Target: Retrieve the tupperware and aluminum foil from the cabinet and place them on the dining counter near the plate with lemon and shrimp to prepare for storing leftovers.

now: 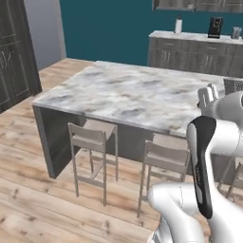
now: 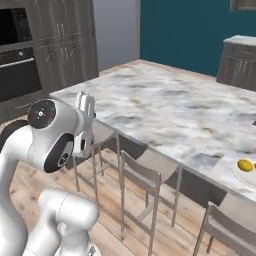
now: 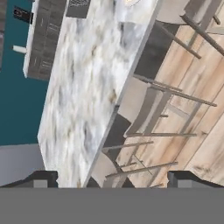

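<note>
The dining counter is a long marble island top with grey stools along its near side. At its right end lies the plate with lemon and shrimp; the yellow lemon shows at the frame's edge, and a sliver of orange beside it. My gripper hangs in the air in front of the island's near edge. It is open, with nothing between its fingers. The tupperware and the aluminum foil are out of view.
Grey stools stand under the island's near edge. A dark flat panel lies on the top. A smaller back counter carries a paper-towel roll, with grey wall cabinets above. A built-in oven fills the left wall.
</note>
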